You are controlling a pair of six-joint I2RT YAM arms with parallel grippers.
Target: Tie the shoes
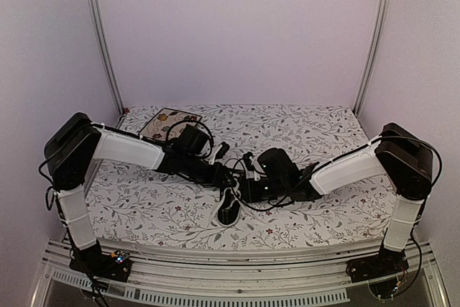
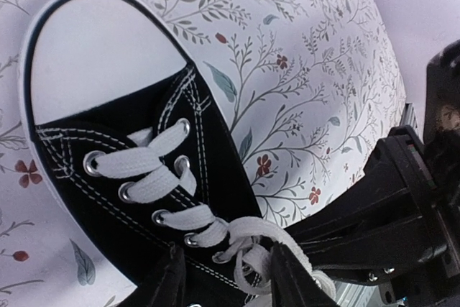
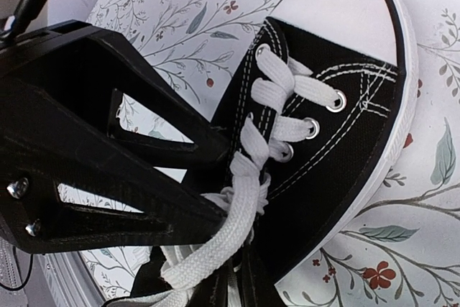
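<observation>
Black low-top canvas sneaker (image 1: 229, 208): one, lying on the floral tablecloth (image 1: 323, 131) towards the near edge, under both wrists.
White laces (image 2: 147, 177): threaded through the eyelets, loose ends bunched at the top, no bow visible.
Left gripper (image 2: 230, 278): fingers parted, straddling the bunch (nothing pinched).
Right gripper (image 3: 201, 289): a strand runs down between its fingers; whether it is clamped cannot be told.
Step in hand, as judged: securing one lace end per gripper.
Handling note: pinch each strand on its flat, then draw outward evenly so the shoe stays put.

The black sneaker (image 1: 229, 208) lies upright at lower centre of the top view; its white laces (image 2: 151, 185) seem untied.
</observation>
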